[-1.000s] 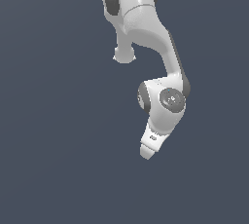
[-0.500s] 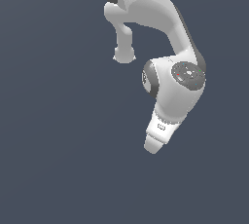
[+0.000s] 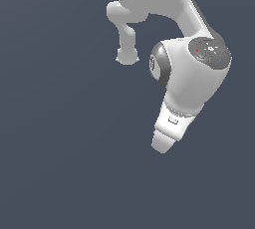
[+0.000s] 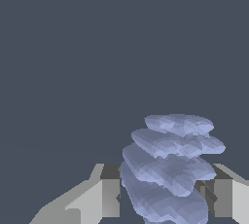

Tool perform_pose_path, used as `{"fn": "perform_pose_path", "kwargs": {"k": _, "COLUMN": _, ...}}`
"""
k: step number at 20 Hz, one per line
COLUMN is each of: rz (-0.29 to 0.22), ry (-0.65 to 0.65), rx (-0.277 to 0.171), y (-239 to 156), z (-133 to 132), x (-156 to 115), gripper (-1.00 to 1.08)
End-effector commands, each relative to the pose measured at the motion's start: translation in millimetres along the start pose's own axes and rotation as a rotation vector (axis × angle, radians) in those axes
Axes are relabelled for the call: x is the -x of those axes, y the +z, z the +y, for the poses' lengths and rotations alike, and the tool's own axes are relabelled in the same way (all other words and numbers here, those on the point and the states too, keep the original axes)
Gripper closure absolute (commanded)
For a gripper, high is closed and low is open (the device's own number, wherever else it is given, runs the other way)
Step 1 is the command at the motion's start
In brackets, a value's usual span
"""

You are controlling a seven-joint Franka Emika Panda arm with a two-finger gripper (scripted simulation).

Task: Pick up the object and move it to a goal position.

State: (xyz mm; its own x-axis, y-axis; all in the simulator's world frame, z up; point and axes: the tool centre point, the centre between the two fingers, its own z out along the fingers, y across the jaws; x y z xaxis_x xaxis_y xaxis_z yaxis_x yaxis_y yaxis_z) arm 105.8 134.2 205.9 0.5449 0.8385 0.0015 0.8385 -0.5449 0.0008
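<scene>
Arm: smooth glossy white shell, dark grey joint caps. Object: pale lavender-blue, ridged, matt, faceted.

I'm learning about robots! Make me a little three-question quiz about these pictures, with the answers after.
1. True or false: in the wrist view, the pale lavender-blue ridged piece sits between the two fingers of the tool.
2. Multiple choice: in the exterior view, which way does the tool point? A) straight up, B) downward, C) flat toward the exterior view's right.
3. Fill in the blank: in the exterior view, the ridged piece is ____ to be seen.

Key:
1. True. A finger shows on each side of it, though whether they touch it is unclear.
2. B
3. nowhere; only the white arm and the dark background show.
</scene>
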Motion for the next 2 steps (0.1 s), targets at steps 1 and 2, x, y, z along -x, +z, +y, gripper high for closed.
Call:
{"fn": "perform_pose_path", "kwargs": {"k": 1, "rz": -0.001, "ry": 0.0, "rx": -0.001, "y": -3.8, "z": 0.1, "x": -0.3, "gripper": 1.08}}
{"fn": "perform_pose_path", "kwargs": {"k": 2, "rz": -0.001, "ry": 0.0, "rx": -0.001, "y": -4.1, "z": 0.1, "x": -0.4, "gripper": 1.08}}
